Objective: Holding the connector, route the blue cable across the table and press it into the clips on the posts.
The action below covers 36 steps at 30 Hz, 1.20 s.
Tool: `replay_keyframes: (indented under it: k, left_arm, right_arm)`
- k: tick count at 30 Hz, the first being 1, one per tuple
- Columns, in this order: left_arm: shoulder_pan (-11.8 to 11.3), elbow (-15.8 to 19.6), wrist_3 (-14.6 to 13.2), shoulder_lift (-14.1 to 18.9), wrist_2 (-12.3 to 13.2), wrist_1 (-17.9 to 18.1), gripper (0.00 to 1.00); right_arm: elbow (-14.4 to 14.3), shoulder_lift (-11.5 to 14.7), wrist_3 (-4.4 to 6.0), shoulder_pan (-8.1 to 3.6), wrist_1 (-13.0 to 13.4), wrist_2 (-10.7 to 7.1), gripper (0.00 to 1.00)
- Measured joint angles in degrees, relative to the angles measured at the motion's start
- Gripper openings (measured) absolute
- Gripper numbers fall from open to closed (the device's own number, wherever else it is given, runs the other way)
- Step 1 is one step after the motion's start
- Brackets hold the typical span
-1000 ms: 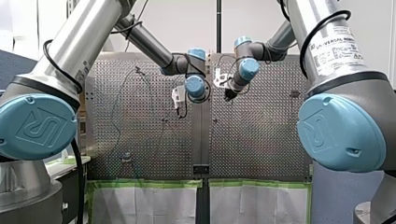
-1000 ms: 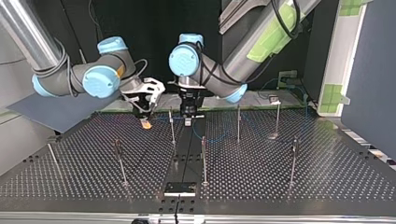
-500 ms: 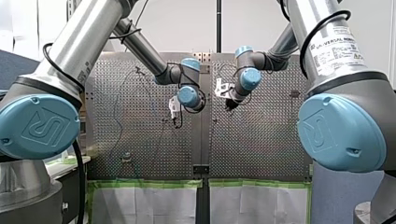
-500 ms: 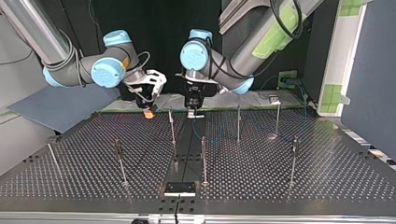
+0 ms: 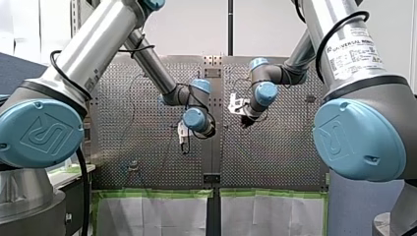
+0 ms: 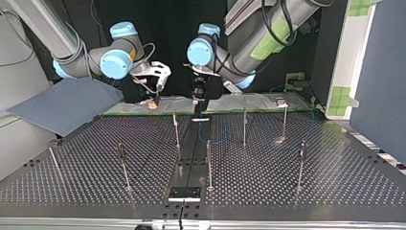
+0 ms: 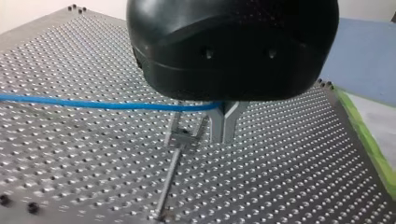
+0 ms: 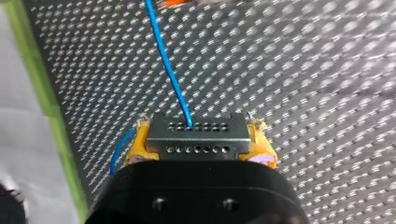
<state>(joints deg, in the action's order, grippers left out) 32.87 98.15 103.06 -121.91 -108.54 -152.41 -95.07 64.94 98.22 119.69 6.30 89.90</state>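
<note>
Clamping the connector (image 8: 196,135) between yellow pads (image 8: 136,149), my right end effector (image 8: 201,145) is closed on it, and the blue cable (image 8: 167,65) runs ahead over the bench (image 8: 303,70) (only the right wrist view shows this grip). My left end effector (image 7: 224,122) is closed on the cable, just beside a post (image 7: 170,172). Only the top view shows the other posts (image 6: 244,125) standing across the bench, with both end effectors at its far side.
</note>
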Motion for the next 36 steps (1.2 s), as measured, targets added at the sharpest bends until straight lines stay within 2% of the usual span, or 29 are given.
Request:
replay_keyframes:
  k: [6, 13, 21, 27, 36]
  left_arm:
    - [0.0, -0.6, 0.6, -1.6, 0.2, 0.6, 0.00]
    - [-0.4, -1.9, 1.2, -1.7, 0.3, 1.0, 0.00]
    - [-0.6, -4.8, 1.2, -1.7, 0.5, -0.3, 0.00]
    - [-1.0, -5.7, 1.2, -2.2, 1.7, -0.7, 0.00]
    - [-2.0, -6.8, 1.4, -3.9, 3.7, 0.3, 0.00]
  right_arm:
    - [-1.8, -0.1, 0.06, -0.08, 0.3, 0.50, 0.00]
    - [-2.2, -0.2, 0.58, -0.78, 2.4, 0.66, 0.00]
    - [-1.5, -0.3, 1.69, -3.13, 5.0, -0.07, 0.00]
    - [-1.0, -0.7, 1.79, -4.94, 5.3, -1.78, 0.00]
    - [-0.1, -3.5, 1.56, -6.51, 5.3, -3.61, 0.00]
